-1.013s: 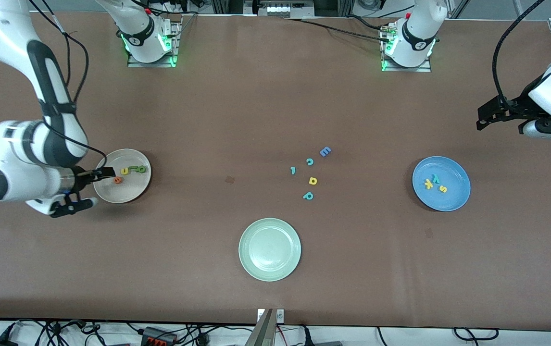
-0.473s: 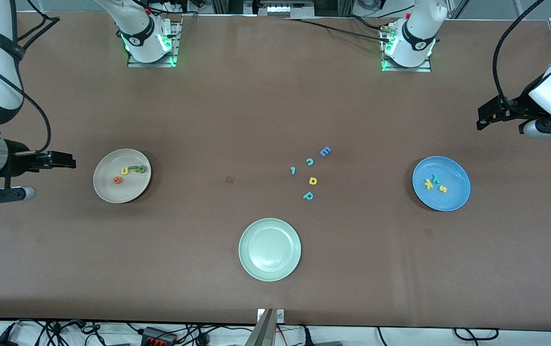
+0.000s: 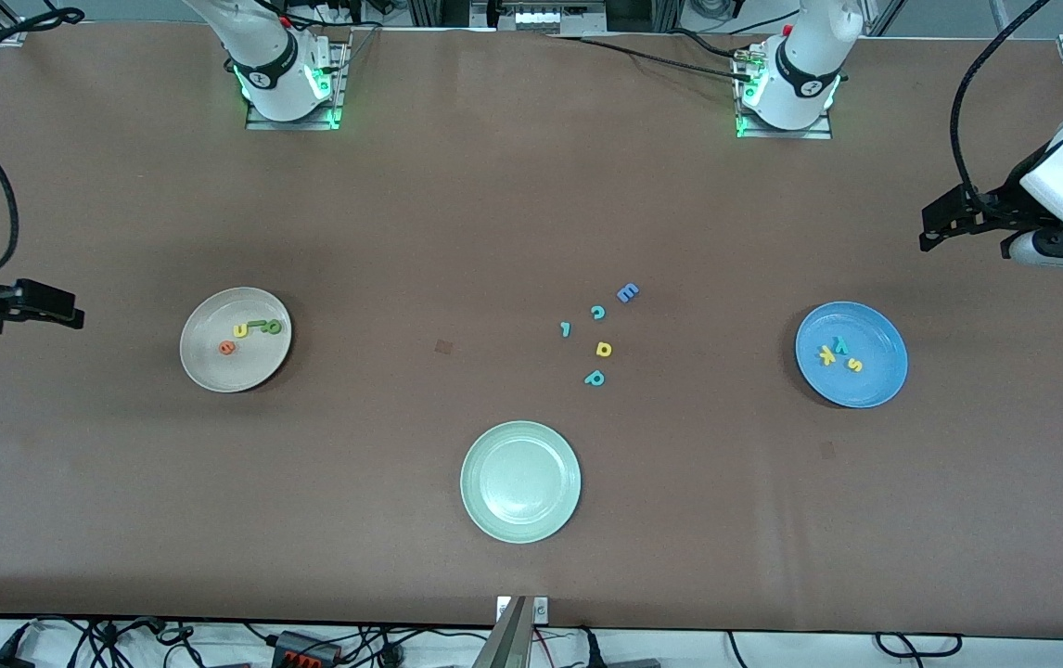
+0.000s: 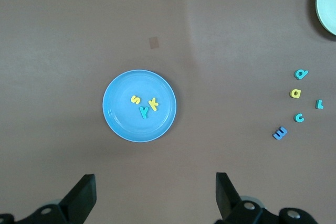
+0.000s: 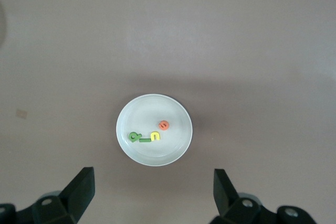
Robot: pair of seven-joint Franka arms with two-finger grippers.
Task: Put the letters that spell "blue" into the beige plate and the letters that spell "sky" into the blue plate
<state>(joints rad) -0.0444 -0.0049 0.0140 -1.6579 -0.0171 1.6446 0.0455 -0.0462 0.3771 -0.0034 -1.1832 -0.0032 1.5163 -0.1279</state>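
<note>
The beige plate [image 3: 235, 353] at the right arm's end of the counter [image 3: 457, 232] holds the green b [image 3: 271, 327], the green l [image 3: 256, 323], the yellow u [image 3: 240, 330] and the orange e [image 3: 227, 348]. The blue plate [image 3: 851, 354] at the left arm's end holds the yellow s [image 3: 854, 365], the yellow k [image 3: 826, 355] and the teal y [image 3: 840, 344]. Both words look sorted, so the main risk is needless further action.

The right tool [image 5: 152, 187] hangs high above the beige plate with its jaws apart and empty; the left tool [image 4: 155, 195] waits high near the blue plate, also spread and empty. A descent of either could nudge a plate or flick a light foam piece out over the shallow rim.

The leftover letters [image 3: 601, 336] between the plates, farther from the front camera than the pale green plate [image 3: 520, 481], include a teal p-shape and a yellow a-shape; they could be mistaken for wanted ones and spoil a finished plate
</note>
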